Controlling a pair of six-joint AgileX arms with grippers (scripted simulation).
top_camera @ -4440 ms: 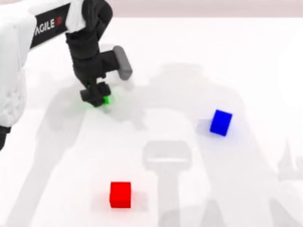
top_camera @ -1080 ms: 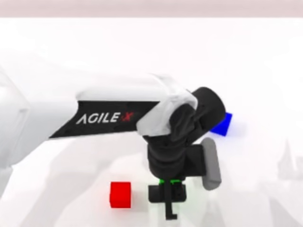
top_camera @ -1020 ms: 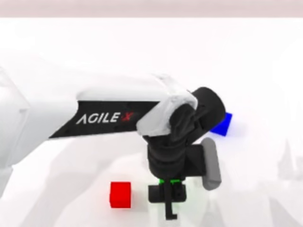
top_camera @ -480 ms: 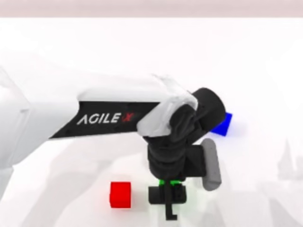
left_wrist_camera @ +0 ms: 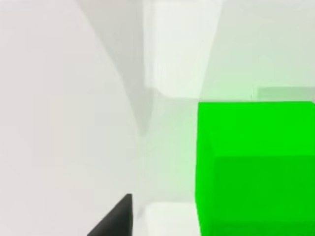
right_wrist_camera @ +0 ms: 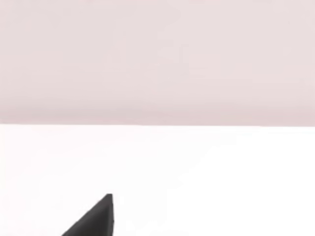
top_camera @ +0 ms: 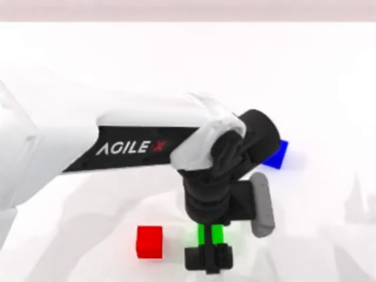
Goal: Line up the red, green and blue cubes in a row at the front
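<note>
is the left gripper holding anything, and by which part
Nothing, it seems: the left gripper hangs over the green cube, one of its fingers clear of its side.

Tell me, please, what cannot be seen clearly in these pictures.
- Blue cube: top view, partly hidden behind the left arm's wrist.
- Green cube: top view, partly covered by the left gripper; left wrist view, cut off by the edge.
- Right gripper: right wrist view shows only one dark tip.

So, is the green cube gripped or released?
Apparently released: the left wrist view shows bare table between the green cube and the one visible finger of the left tool.
</note>
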